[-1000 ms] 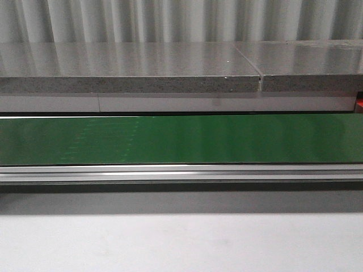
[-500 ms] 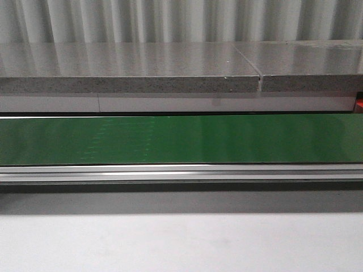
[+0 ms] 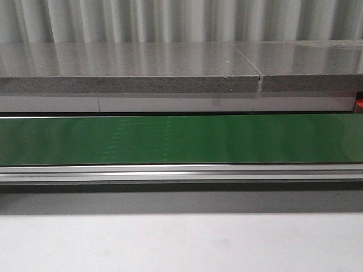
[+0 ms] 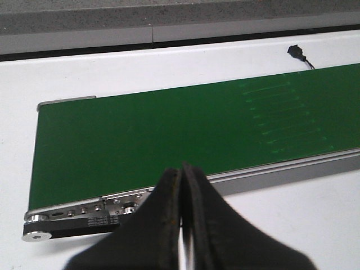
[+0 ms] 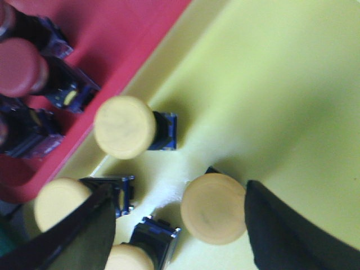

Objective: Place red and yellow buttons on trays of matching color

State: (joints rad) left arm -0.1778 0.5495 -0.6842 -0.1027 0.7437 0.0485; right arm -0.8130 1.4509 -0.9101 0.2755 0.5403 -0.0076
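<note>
Item: green conveyor belt (image 3: 181, 139), bare in the front view, running along the far side of the white worktop (image 3: 181, 243); no button on it.

Left gripper (image 4: 183, 225): fingers pressed together, holding nothing, hanging over the belt's near rail by its roller end.

Right gripper (image 5: 177, 225): fingers spread wide, straddling one yellow button (image 5: 214, 209) that sits on the yellow tray (image 5: 281, 84), cap facing the camera; contact cannot be told.

Other yellow buttons (image 5: 125, 127) lie nearby on that tray. Red buttons (image 5: 22, 67) lie in the adjoining red tray (image 5: 124, 28).

Judgement: right arm is nearer the trays; straddled button looks set down.
</note>
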